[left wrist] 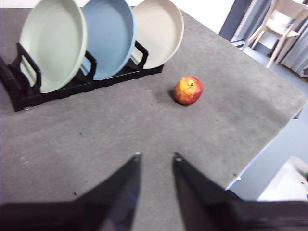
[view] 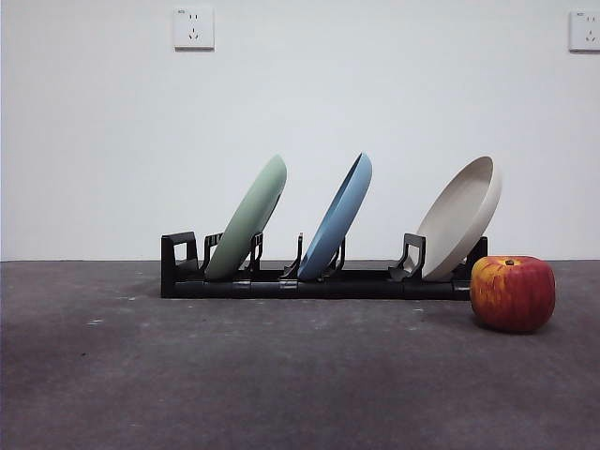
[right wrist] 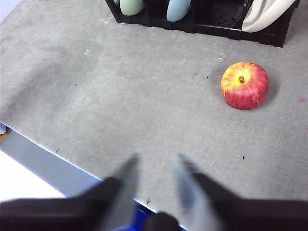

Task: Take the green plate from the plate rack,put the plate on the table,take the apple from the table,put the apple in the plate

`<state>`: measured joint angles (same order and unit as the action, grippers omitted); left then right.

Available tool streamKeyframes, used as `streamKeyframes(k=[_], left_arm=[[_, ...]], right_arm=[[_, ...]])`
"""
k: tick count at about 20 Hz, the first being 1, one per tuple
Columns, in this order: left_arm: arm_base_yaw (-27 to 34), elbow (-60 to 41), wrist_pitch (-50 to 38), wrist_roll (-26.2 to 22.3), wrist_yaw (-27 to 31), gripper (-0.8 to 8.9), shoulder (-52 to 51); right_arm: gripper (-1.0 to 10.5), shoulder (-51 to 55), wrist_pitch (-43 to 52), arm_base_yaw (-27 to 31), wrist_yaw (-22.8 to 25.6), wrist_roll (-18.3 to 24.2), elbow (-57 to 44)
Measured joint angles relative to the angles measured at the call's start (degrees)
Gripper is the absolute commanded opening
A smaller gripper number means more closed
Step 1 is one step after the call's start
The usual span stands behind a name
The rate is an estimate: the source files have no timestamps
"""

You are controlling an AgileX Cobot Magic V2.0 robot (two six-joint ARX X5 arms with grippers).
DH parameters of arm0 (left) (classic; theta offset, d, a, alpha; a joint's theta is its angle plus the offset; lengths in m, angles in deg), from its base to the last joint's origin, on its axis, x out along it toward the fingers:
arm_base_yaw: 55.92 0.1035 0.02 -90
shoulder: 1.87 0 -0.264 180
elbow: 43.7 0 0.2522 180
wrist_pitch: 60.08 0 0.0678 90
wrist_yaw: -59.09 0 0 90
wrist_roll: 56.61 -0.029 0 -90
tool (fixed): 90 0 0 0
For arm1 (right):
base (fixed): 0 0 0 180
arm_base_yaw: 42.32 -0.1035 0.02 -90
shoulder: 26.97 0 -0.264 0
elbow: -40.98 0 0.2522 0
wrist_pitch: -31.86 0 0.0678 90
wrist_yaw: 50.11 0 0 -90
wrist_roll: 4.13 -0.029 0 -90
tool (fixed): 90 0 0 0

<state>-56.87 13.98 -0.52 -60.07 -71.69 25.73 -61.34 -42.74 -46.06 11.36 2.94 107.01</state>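
The green plate [view: 249, 217] stands tilted in the leftmost slot of the black plate rack [view: 309, 281]; it also shows in the left wrist view [left wrist: 52, 44]. The apple [view: 512, 292] sits on the grey table [view: 281, 375] just right of the rack's end, apart from it, and shows in both wrist views [left wrist: 188, 90] [right wrist: 244, 85]. My left gripper [left wrist: 156, 156] is open and empty, well short of the rack. My right gripper [right wrist: 156, 158] is open and empty near the table's edge, away from the apple. Neither gripper shows in the front view.
A blue plate [view: 337, 216] and a beige plate [view: 459, 217] stand tilted in the rack to the right of the green one. The table edge [right wrist: 53, 161] runs close to the right gripper. A wooden chair [left wrist: 281, 24] stands beyond the table.
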Motion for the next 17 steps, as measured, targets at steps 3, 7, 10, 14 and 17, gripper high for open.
streamKeyframes(k=[3, 7, 10, 14, 17], left_arm=[[0.0, 0.0, 0.0, 0.0, 0.3, 6.39, 0.0], [-0.1, 0.0, -0.8, 0.0, 0.3, 6.38, 1.0], [-1.0, 0.3, -1.9, -0.2, 0.5, 6.38, 3.7], [-3.7, 3.0, -8.3, -0.2, 1.6, 6.38, 10.4], [-7.5, 7.3, -14.4, -0.2, 4.2, 6.38, 17.7]], right_arm=[[6.7, -0.5, 0.0, 0.0, 0.0, -0.4, 0.0], [6.7, -1.2, 0.0, 0.0, 0.0, -0.6, 0.0], [6.7, -1.7, 0.0, 0.0, 0.0, -1.0, 0.0], [6.7, -2.3, 0.0, 0.0, 0.0, -1.1, 0.0], [6.7, -2.6, 0.0, 0.0, 0.0, -1.1, 0.0]])
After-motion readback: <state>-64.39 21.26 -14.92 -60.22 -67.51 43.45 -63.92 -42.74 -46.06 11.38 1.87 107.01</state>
